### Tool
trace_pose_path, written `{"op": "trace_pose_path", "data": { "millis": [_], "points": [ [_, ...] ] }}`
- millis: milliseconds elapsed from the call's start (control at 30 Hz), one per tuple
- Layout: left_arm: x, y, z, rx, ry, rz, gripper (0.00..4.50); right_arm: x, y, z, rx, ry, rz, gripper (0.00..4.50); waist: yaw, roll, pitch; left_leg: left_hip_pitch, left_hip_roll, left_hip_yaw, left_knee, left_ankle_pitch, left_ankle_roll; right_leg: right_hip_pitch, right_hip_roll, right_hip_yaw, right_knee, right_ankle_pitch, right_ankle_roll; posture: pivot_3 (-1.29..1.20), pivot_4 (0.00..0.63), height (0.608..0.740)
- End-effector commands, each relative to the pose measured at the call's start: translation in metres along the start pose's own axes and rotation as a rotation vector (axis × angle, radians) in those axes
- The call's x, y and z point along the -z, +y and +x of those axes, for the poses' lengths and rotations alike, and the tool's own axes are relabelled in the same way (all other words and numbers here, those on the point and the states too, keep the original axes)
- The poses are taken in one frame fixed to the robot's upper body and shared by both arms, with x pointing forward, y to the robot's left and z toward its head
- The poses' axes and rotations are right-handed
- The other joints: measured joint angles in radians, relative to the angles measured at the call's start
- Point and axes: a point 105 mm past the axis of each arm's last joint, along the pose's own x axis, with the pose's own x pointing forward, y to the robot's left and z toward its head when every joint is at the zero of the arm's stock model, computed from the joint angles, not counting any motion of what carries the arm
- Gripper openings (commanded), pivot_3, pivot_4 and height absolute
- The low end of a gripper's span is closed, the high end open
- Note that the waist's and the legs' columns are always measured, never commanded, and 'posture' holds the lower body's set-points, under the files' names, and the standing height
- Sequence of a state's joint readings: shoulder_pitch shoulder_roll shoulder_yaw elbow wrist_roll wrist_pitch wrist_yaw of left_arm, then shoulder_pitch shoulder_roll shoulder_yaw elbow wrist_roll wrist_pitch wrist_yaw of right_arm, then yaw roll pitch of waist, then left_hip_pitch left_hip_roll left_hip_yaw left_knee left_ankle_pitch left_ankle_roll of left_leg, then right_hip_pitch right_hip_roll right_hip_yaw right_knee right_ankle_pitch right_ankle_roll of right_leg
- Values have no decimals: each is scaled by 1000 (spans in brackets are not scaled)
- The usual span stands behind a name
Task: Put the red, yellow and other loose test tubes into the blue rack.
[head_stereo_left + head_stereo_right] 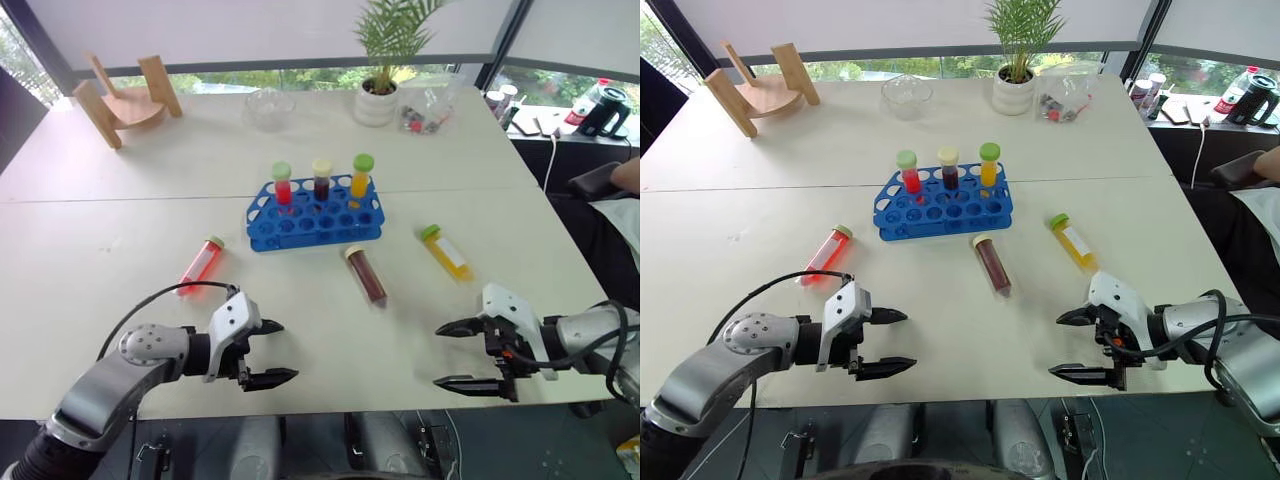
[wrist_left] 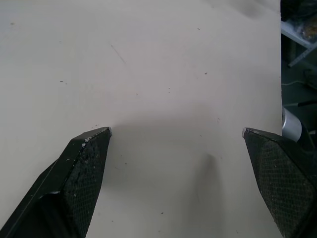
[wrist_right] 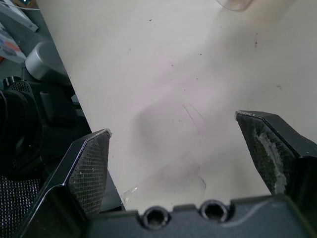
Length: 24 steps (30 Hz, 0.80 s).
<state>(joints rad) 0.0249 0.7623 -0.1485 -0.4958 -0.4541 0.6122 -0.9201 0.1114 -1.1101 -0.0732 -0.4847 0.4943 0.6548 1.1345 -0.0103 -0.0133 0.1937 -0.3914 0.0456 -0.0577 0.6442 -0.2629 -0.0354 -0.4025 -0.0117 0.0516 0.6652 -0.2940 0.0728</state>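
The blue rack [image 1: 315,214] stands mid-table holding three upright tubes: red [image 1: 283,185], dark [image 1: 321,178] and orange [image 1: 361,177]. Three loose tubes lie flat around it: a red one [image 1: 201,265] to its left, a dark brown one [image 1: 366,274] in front, and a yellow one [image 1: 446,252] to the right. My left gripper [image 1: 272,352] hovers open near the table's front edge, below the red tube, with nothing between its fingers [image 2: 84,168]. My right gripper [image 1: 460,355] is open too, empty, in front of the yellow tube.
At the far side stand a wooden stand [image 1: 125,97], a glass bowl [image 1: 268,107], a potted plant [image 1: 380,85] and a clear bag [image 1: 428,112]. A person's arm [image 1: 625,175] and a black chair sit past the right edge. The table's front edge runs just under both grippers.
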Motion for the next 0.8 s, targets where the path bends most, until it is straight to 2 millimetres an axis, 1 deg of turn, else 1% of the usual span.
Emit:
{"op": "trace_pose_path", "data": {
  "millis": [33,133,500,667,800],
  "points": [
    [2,1,3,-18,1,19,4391,-4,1,2,0,-14,-19,4500,0,0,0,0,0,0,0,0,0,0,0,0,0,0,0,0,150,740],
    [-3,1,4,-10,-23,-4,4391,-5,0,3,1,-19,-17,4500,0,0,0,0,0,0,1,0,0,0,0,0,0,0,0,0,150,740],
    [-7,0,8,-4,-32,-18,4391,-5,-2,5,16,-31,-18,4500,-1,0,0,0,0,0,1,0,0,0,0,0,0,0,0,0,150,740],
    [-12,2,9,-13,-41,1,4391,-7,-10,4,63,-35,-42,4500,-1,0,0,0,0,0,1,0,0,0,0,0,0,0,1,0,150,740],
    [-19,5,7,-7,-63,-9,4391,-13,-13,1,78,-47,-55,4500,-1,0,0,0,0,0,1,0,0,0,0,0,0,0,1,0,150,740]
  ]
}}
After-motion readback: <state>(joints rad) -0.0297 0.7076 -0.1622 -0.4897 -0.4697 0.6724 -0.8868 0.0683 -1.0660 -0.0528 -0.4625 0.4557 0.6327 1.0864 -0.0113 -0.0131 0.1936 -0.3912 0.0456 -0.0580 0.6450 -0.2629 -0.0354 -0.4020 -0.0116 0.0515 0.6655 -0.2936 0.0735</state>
